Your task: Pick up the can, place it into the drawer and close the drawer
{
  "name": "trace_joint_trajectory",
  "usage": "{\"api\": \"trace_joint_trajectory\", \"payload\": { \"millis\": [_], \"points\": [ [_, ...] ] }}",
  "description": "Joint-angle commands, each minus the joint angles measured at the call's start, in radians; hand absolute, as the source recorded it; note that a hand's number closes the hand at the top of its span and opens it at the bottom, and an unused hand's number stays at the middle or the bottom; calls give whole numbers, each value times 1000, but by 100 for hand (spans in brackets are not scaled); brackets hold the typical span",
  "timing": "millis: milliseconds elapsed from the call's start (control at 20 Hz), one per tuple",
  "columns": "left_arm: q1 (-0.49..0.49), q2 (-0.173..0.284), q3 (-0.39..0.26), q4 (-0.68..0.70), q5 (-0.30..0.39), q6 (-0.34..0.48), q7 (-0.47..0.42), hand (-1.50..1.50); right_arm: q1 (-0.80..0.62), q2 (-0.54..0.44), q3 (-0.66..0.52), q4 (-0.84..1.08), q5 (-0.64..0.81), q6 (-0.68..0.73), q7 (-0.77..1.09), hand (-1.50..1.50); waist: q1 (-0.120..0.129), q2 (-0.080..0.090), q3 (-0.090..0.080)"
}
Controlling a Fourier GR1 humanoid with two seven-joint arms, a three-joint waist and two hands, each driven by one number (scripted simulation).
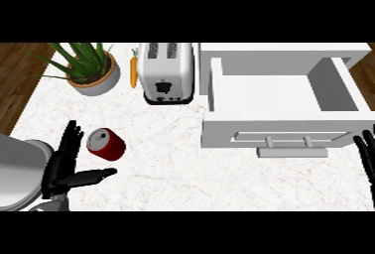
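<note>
Can (106,144), red with a silver top, lies tilted on the white counter (183,168), just beside the straight fingers of the left hand (64,163), which is open and holds nothing. Well apart to the right stands the drawer (282,94), pulled open, with the right hand (365,154) resting open at the view's edge near its handle (289,141). Behind are a toaster (168,72), a carrot (134,72) and a potted plant (92,67).

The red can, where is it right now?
In the head view the red can sits on the counter's left side, just right of the open left hand, below the potted plant.
</note>
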Motion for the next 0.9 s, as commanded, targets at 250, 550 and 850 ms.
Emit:
{"api": "trace_joint_trajectory", "payload": {
  "millis": [250, 550, 850],
  "points": [
    [-43, 48, 28, 153, 31, -39, -86, -150, -22, -2, -12, -45, -30, -5, 58, -150, 1, 0, 0],
    [-166, 37, 40, 393, -2, 13, -227, -150, 7, 20, 16, -9, 16, 3, -22, -150, -5, 2, 0],
    [-251, 52, 41, 391, 34, 15, -130, -150, 4, -35, -30, -40, -46, 20, 45, -150, -5, 1, 0]
  ]
}}
